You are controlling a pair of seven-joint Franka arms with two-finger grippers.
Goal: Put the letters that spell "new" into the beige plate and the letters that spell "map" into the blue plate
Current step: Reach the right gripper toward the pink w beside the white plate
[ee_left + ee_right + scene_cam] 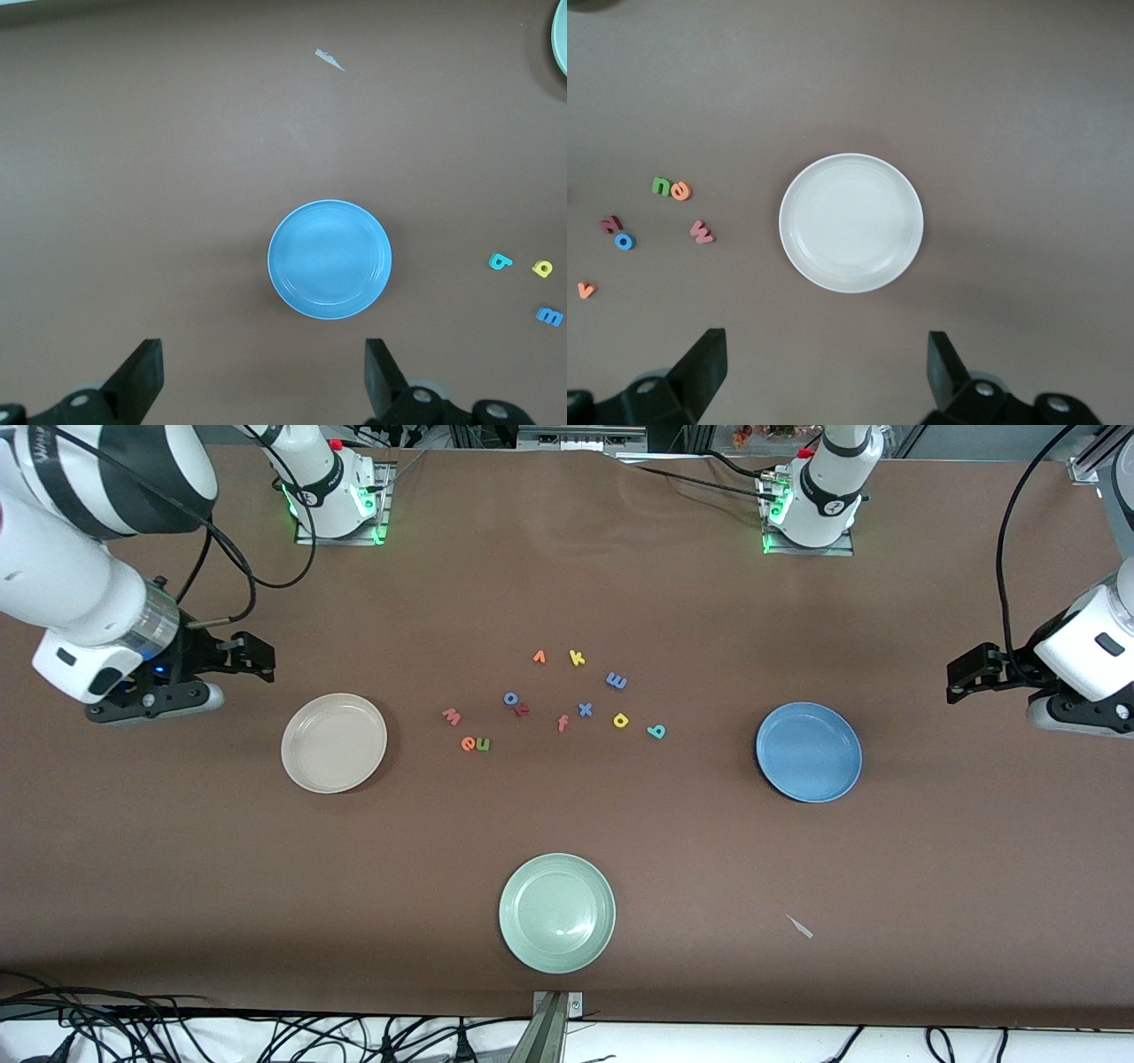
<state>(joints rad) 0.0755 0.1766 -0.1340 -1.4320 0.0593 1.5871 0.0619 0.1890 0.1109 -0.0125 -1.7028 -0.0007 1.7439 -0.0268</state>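
Note:
The beige plate (334, 742) (850, 222) lies toward the right arm's end of the table and the blue plate (808, 751) (330, 258) toward the left arm's end. Both hold nothing. Between them lie the pinkish w (451, 716) (702, 232), orange e (468, 744) (681, 190), green n (483, 744) (661, 186), blue m (616, 681) (550, 316), yellow a (620, 720) (542, 267) and teal p (656, 732) (500, 261). My right gripper (257, 657) (826, 363) hangs open over bare table beside the beige plate. My left gripper (961, 676) (264, 372) hangs open beside the blue plate.
Other letters sit among these: orange v (539, 657), yellow k (577, 658), blue o (511, 699), a dark red letter (522, 709), salmon f (562, 724), blue x (585, 709). A pale green plate (556, 912) lies nearest the front camera. A small pale scrap (800, 927) lies near it.

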